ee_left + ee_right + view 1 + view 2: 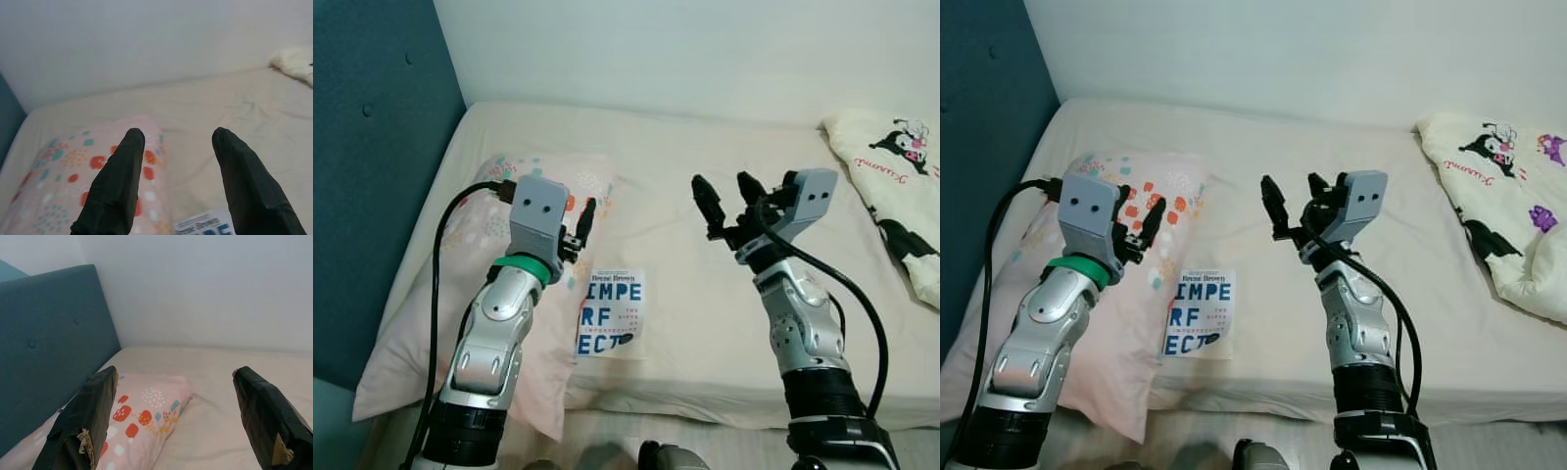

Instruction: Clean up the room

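Book (611, 313) flat at the near edge of the bed (705, 196), touching the pink dotted pillow (450, 323) on its left; above them left gripper (579, 227) and right gripper (728, 203), both empty, fingers apart; cartoon blanket (891, 196) far right; blue headboard (372, 147) left.

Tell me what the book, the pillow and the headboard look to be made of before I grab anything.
Book: paperback by the look, thin flat printed cover with a slight sheen. Pillow: soft woven fabric, matte pink with printed dots, sagging over the bed's edge. Headboard: teal upholstery, matte cloth with button tufts.
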`<state>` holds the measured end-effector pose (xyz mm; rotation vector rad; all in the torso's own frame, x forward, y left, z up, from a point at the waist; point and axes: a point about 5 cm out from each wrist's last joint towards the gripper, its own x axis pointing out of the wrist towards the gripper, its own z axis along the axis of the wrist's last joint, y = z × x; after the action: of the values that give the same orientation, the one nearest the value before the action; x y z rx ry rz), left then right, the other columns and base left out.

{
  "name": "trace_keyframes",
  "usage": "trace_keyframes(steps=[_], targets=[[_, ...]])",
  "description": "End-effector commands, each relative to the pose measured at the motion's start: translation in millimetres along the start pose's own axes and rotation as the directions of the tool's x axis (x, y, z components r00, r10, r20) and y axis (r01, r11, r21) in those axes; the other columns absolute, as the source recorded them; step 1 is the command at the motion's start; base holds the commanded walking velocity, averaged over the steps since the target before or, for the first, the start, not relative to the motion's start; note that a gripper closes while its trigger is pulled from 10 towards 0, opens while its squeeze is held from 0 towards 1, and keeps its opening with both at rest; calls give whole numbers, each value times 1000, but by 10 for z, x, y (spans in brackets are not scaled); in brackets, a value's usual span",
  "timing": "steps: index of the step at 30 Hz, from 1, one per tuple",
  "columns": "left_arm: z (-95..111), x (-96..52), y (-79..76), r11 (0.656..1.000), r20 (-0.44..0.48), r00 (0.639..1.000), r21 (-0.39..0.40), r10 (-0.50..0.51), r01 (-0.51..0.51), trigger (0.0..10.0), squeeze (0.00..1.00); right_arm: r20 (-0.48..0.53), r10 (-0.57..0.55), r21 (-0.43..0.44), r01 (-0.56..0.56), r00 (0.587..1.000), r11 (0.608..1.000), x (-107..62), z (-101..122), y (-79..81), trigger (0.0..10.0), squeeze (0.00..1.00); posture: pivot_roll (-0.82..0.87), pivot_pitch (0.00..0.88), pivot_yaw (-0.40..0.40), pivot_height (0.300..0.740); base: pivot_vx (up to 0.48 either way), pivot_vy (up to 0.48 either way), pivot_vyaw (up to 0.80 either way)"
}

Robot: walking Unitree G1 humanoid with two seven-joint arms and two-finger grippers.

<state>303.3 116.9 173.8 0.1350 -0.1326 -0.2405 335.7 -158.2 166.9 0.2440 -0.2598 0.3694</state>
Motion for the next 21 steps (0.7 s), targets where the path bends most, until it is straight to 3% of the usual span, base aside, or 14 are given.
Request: trace_keyframes(steps=[1,21], targets=[[-83,-16,-42,1000,-27,1000,-1,-17,17,10000,0,-8,-9,-8,8,1000,1000,-40,6,-34,10000,0,-7,0,-48,726,0,-416,0],[-105,-10,-8,1000,-33,999,8,1,-1,10000,0,-21,0,-1,0,1000,1000,-60,-17,-13,10000,0,-7,0,-41,726,0,-422,0]])
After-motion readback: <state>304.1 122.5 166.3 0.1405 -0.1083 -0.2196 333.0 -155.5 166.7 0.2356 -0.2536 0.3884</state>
